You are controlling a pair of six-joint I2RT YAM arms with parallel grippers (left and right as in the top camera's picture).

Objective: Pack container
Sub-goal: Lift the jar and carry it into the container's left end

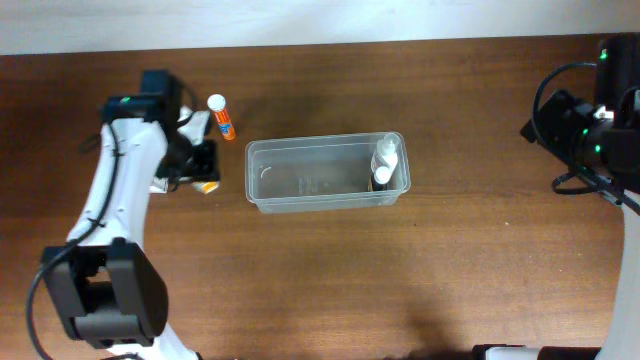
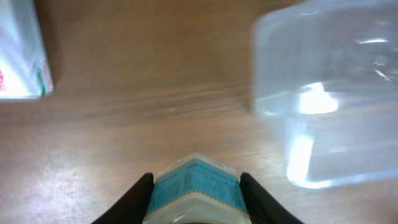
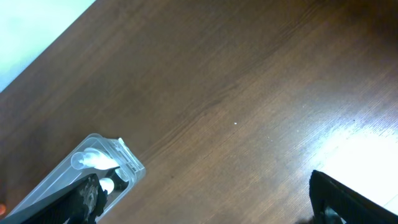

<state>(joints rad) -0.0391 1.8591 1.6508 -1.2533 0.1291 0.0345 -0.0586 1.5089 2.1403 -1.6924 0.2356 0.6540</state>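
Observation:
The clear plastic container [image 1: 320, 143] lies in the middle of the table, with two small white-capped bottles [image 1: 385, 160] at its right end. My left gripper [image 1: 198, 163] is just left of it, shut on a small bottle with a teal label [image 2: 196, 185], held low over the wood. In the left wrist view the container [image 2: 329, 93] is ahead to the right. My right gripper [image 3: 208, 202] is wide open and empty, far right of the container [image 3: 121, 163]. The right arm [image 1: 592, 130] stands at the table's right edge.
An orange and white tube [image 1: 221, 117] lies behind my left gripper, near the container's left end. A white box [image 2: 22, 56] lies to the left in the left wrist view. The table's far edge meets a white wall [image 1: 300, 20].

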